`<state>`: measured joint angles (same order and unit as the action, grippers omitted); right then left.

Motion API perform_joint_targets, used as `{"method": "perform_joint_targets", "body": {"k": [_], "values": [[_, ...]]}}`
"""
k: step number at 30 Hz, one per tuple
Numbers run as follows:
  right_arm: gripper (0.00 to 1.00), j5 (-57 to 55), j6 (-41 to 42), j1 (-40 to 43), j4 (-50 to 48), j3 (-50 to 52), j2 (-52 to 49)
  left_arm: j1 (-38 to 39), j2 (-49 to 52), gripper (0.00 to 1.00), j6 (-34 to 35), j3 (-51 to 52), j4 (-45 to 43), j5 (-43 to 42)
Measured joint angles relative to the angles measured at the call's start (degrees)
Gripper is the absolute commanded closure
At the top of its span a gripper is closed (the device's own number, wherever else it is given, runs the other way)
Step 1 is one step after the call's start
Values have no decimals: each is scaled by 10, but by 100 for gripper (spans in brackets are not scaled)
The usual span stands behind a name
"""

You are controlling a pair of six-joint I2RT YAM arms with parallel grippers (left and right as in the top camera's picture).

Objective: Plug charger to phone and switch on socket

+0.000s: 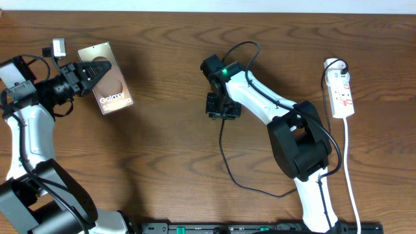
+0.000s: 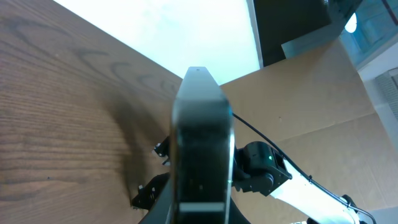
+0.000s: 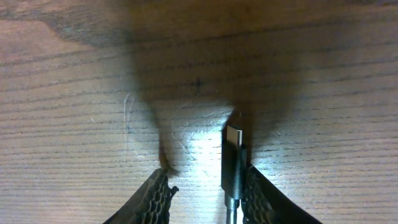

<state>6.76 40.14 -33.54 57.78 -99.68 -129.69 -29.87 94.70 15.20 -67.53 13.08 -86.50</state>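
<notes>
The phone (image 1: 109, 83), a brownish slab with white lettering, is lifted at the far left with my left gripper (image 1: 83, 73) shut on its end. In the left wrist view the phone (image 2: 202, 143) shows edge-on between the jaws. The charger cable (image 1: 223, 153) runs up the table's middle to my right gripper (image 1: 223, 112), which points down at the wood. Its connector tip (image 3: 232, 160) lies against the right finger (image 3: 256, 199). The left finger (image 3: 158, 196) stands apart from it, so my right gripper (image 3: 202, 194) is open. The white socket (image 1: 342, 94) lies at the far right.
The socket's white cord (image 1: 351, 185) trails toward the front edge, and a black plug (image 1: 334, 65) sits at its far end. The right arm's body (image 1: 300, 146) stands between the cable and the socket. A black rail (image 1: 260, 228) lines the front edge.
</notes>
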Motion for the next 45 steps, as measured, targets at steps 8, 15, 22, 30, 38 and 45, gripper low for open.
{"method": "perform_joint_targets", "body": {"k": [8, 15, 22, 30, 38, 45], "values": [[68, 2, 0, 0, 4, 0, 0, 0, 0, 93, 0, 0, 0, 0], [83, 7, -1, 0, 14, 0, -1, 0, 0, 92, 0, 0, 0, 0], [95, 10, -1, 0, 15, 0, -2, 0, 0, 93, 0, 0, 0, 0], [99, 13, 0, 0, 18, 0, -2, 0, 0, 93, 0, 0, 0, 0], [99, 14, 0, 0, 63, 0, -3, 0, 0, 93, 0, 0, 0, 0], [99, 14, -5, 0, 138, 0, -11, 0, 0, 92, 0, 0, 0, 0]]}}
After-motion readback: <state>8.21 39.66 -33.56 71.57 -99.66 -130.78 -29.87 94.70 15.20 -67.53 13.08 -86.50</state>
